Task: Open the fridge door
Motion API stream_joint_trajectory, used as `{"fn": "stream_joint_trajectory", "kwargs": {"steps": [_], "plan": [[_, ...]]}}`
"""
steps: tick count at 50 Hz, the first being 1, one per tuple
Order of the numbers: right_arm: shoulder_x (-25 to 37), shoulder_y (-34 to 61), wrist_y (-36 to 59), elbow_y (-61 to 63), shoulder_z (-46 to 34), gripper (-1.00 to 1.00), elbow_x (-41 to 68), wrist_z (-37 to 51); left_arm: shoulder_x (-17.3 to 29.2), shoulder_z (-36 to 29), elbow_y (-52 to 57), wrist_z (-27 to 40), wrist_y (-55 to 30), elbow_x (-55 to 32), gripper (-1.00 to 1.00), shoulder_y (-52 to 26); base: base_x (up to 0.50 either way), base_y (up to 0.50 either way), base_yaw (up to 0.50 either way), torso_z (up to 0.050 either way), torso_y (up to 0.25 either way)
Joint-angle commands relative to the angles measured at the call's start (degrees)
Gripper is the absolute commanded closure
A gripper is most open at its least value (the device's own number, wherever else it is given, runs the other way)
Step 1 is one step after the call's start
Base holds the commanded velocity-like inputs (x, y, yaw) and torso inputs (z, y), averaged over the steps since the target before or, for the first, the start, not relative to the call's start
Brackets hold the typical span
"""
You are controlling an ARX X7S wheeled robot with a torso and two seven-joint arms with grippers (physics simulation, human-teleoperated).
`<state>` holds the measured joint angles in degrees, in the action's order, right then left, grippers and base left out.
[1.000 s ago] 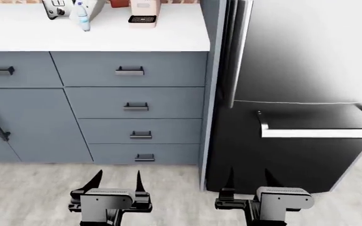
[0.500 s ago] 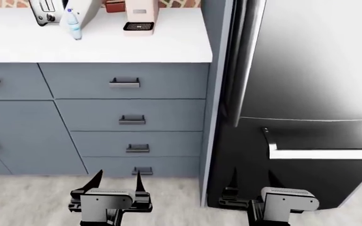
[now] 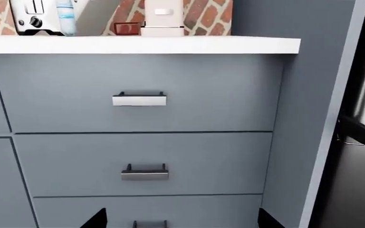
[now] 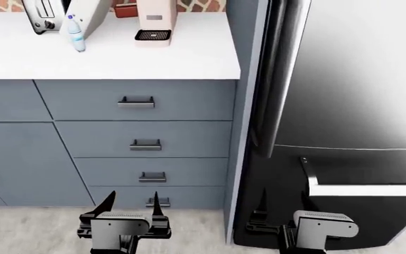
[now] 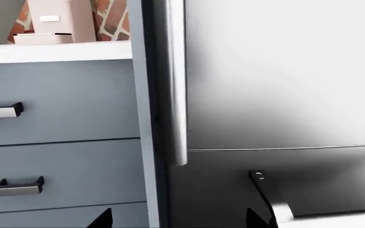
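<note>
The fridge door [image 4: 358, 74] is a tall glossy steel-to-black panel at the right, shut, with a long vertical bar handle [image 4: 274, 79] along its left edge. In the right wrist view the fridge door [image 5: 284, 71] and its handle [image 5: 175, 80] take up the middle and right of the frame. My right gripper [image 4: 282, 200] is open, low in front of the fridge's lower black front, well below the handle's end. My left gripper [image 4: 132, 201] is open, facing the grey-blue drawers, holding nothing. Only the fingertips [image 5: 103, 219] show in each wrist view.
Grey-blue cabinet drawers [image 4: 143, 137] stand left of the fridge under a white counter [image 4: 118, 53] carrying a toaster [image 4: 39, 13], a bottle [image 4: 76, 34] and a pink appliance [image 4: 154, 21]. The lower fridge front has a horizontal silver bar [image 4: 365, 190]. Pale floor [image 4: 34, 233] lies below.
The head view has shifted nearer and to the right: cabinet and fridge sit lower and larger in frame. Both grippers stay open in the same spots.
</note>
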<state>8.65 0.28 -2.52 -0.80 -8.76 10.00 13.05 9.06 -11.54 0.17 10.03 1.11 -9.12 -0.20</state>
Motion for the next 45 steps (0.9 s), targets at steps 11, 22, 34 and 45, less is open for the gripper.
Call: {"fn": "stream_joint_trajectory", "kwargs": {"steps": [11, 22, 34, 45], "plan": [[0.8, -0.5, 0.0, 0.4, -1.0, -1.00, 0.3, 0.9, 0.7, -0.7, 0.0, 0.6, 0.2, -0.7, -1.00, 0.0, 0.01, 0.00, 0.00, 0.000, 0.000], [0.7, 1.0, 0.1, -0.6, -1.5, -1.00, 0.5, 1.3, 1.1, -1.1, 0.2, 1.0, 0.2, -1.0, -1.00, 0.2, 0.18, 0.00, 0.00, 0.000, 0.000], [1.5, -0.9, -0.5, 2.3, -1.3, -1.00, 1.7, 1.6, 1.5, -1.5, 1.2, 1.5, 0.6, -1.1, -1.00, 1.3, 0.00, 0.00, 0.00, 0.000, 0.000], [3.9, 10.8, 29.8, 21.2, -1.8, -1.00, 5.1, 7.6, 1.4, -1.7, -2.2, 0.8, 0.2, -2.2, -1.00, -2.1, 0.00, 0.00, 0.00, 0.000, 0.000]]}}
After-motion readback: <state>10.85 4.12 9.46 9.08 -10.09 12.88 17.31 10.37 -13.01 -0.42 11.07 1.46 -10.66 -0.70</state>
